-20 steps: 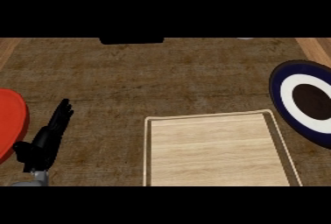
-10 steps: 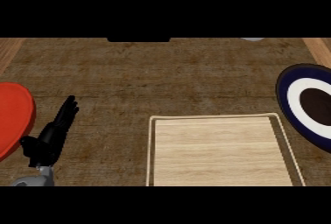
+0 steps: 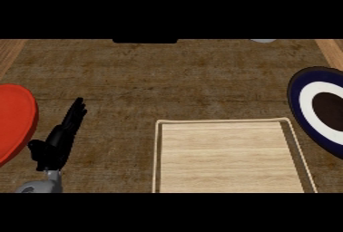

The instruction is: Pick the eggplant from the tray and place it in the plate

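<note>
Head view, looking steeply down at the counter. The eggplant cannot be found in this view, so where it lies cannot be told. The tray [image 3: 158, 156], a pale wooden board with a thin raised rim, sits at lower centre, and its near end is cut off by the lower edge of the scene. Only plain wood grain shows inside its rim. To the right lies the plate [image 3: 298, 97], which has a dark blue border, a white ring and a dark brown middle, and is partly cut off by the right edge. Its left border lies near the tray's far right corner, and a narrow strip of counter [image 3: 167, 77] runs between them. The counter is brown, with a coarse, woven-looking surface. To the left of the tray, and apart from it, is the left hand [image 3: 60, 138]. It is black, with straight fingers held together and pointing away and slightly rightward, and it grips nothing. Its grey forearm [image 3: 40, 185] enters from the lower edge. Further left, a red disc [image 3: 13, 120] is cut off by the left edge, and the hand lies between this disc and the tray without touching either. At the far edge are a dark block [image 3: 144, 41] and a small pale object [image 3: 264, 40]; both are too cropped to identify.
</note>
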Controlling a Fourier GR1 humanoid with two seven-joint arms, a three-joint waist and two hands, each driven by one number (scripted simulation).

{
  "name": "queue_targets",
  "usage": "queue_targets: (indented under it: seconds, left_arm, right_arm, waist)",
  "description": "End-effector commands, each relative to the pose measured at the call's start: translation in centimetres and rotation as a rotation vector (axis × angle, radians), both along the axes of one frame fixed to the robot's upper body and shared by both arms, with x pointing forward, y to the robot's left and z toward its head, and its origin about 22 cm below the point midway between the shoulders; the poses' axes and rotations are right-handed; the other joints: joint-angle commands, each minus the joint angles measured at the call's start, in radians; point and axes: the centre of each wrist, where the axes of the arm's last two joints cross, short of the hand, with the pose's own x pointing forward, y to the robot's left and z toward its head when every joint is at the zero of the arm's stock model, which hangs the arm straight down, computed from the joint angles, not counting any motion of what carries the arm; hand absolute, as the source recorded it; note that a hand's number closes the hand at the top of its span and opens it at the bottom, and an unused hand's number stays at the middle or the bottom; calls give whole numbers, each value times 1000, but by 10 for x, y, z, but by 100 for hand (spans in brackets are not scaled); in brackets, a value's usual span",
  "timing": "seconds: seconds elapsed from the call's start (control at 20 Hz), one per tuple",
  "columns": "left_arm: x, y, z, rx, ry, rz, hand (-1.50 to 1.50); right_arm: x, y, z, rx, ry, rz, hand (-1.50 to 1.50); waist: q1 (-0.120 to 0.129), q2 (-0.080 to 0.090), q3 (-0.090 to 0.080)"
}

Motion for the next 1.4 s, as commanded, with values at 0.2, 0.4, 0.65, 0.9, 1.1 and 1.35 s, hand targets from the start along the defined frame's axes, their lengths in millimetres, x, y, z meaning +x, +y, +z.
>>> queue_targets:
  seconds: [0.2,0.4,0.65,0.9,1.1,1.35]
  left_arm:
    - [5,20,15,-9,8,0,0]
    - [13,13,12,13,-11,3,0]
    - [15,14,-3,-11,10,-14,0]
    - [3,17,-6,5,1,7,0]
    - [-4,13,-4,-13,10,8,0]
    - [12,27,19,3,-16,16,0]
  right_arm:
    - [61,33,-25,139,-22,-20,150]
    - [85,35,-27,226,-19,-123,-150]
    - [105,34,-38,318,47,-118,-150]
    - [94,28,-39,460,-176,-125,-150]
    - [58,1,-64,588,-347,-151,-150]
    - [27,-32,-58,752,-425,-88,-150]
  waist:
    - [6,0,1]
    - [7,2,1]
    - [5,4,1]
    - [-8,0,0]
    - [-12,0,3]
    - [-14,0,2]
